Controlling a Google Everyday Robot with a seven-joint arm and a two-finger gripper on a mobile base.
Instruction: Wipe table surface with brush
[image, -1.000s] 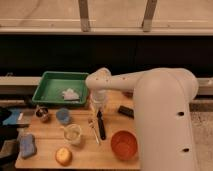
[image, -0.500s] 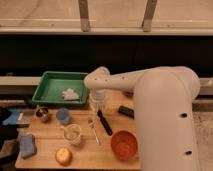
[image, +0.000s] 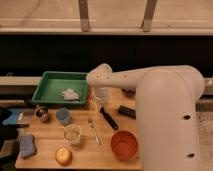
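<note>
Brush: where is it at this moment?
In the camera view the brush is held above the table, between spoon and black block, beyond the bowl; the claw is shut on its upper end.

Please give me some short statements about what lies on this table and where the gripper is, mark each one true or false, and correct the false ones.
1. The gripper is shut on the upper end of the brush. True.
2. The orange bowl stands inside the green tray. False: it stands on the table surface, near the front edge.
3. The spoon lies between the clear cup and the brush. True.
4. Nothing lies in the green tray. False: a white crumpled thing lies in it.
5. In the picture, the black block lies left of the brush. False: it lies to the right of it.
</note>
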